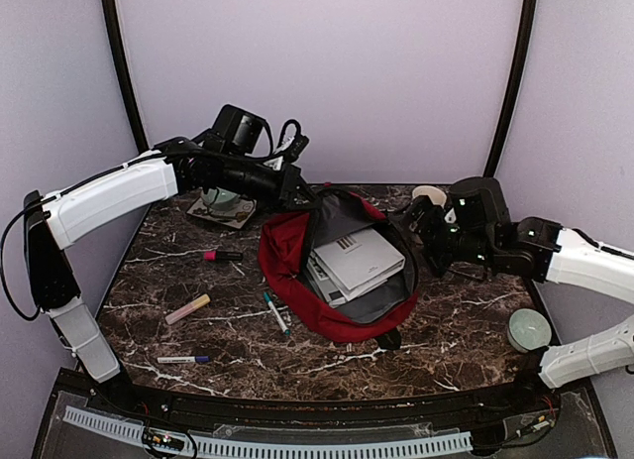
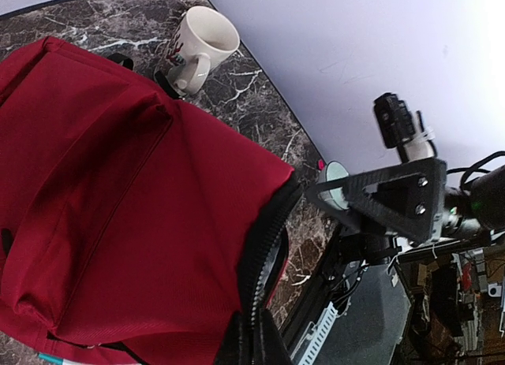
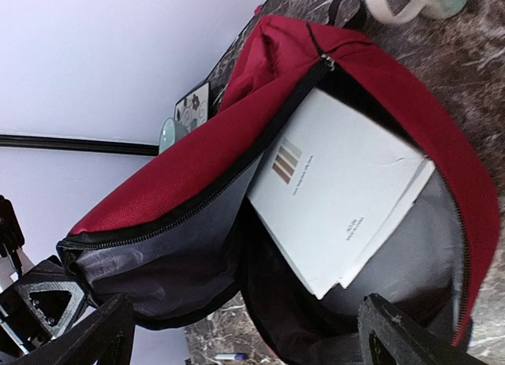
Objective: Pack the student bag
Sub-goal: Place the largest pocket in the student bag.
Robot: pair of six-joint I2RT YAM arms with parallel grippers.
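The student bag (image 1: pixel 285 253) is a red backpack lying open mid-table, grey lining showing, with white books (image 1: pixel 357 261) inside. My left gripper (image 1: pixel 297 195) is shut on the bag's zipper edge at its far left flap and holds it raised. In the left wrist view the red fabric (image 2: pixel 118 184) fills the frame and the zipper edge runs into the closed gripper (image 2: pixel 254 345). My right gripper (image 1: pixel 421 221) is open and empty at the bag's right side. In the right wrist view it (image 3: pixel 252 341) faces the open bag (image 3: pixel 181 160) and the books (image 3: pixel 339 191).
A white mug (image 1: pixel 428 194) stands behind the bag. A pink marker (image 1: pixel 223 255), a pale highlighter (image 1: pixel 188 308), a teal pen (image 1: pixel 275 312) and a blue pen (image 1: pixel 183 360) lie left of the bag. A pale green bowl sits at right. A bowl on a card (image 1: pixel 223 206) is back left.
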